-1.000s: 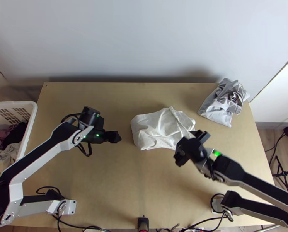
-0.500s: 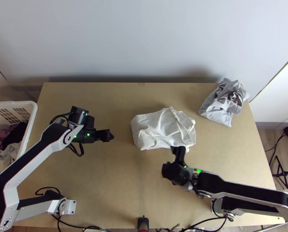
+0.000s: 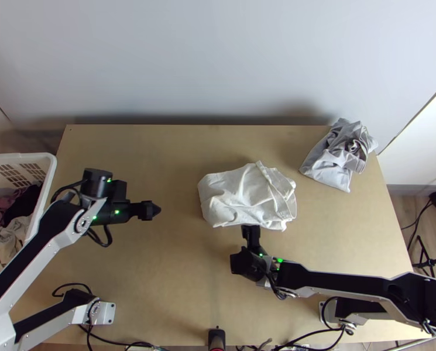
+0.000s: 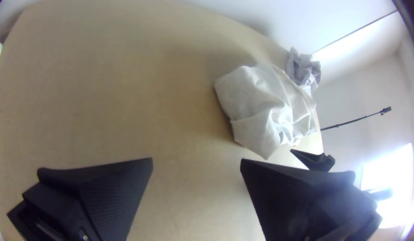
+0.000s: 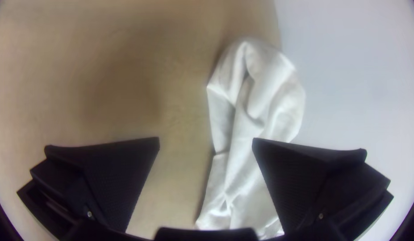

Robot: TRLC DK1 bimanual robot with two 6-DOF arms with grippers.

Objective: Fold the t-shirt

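Both grippers have moved left over the pale wooden bench (image 3: 177, 281) since the earlier frames, the right gripper (image 3: 244, 245) also coming nearer; the white cloth t-shirt (image 3: 235, 196) has stayed mid-bench, folded into a rumpled bundle. The right gripper's fingers are wide apart, gripping nothing. Its far finger overlaps the shirt's near edge from above, though I can't tell whether they touch; the other finger is nearer, off the cloth. The left gripper (image 3: 154, 210) has its fingers wide apart too, holding nothing, well left of the shirt.
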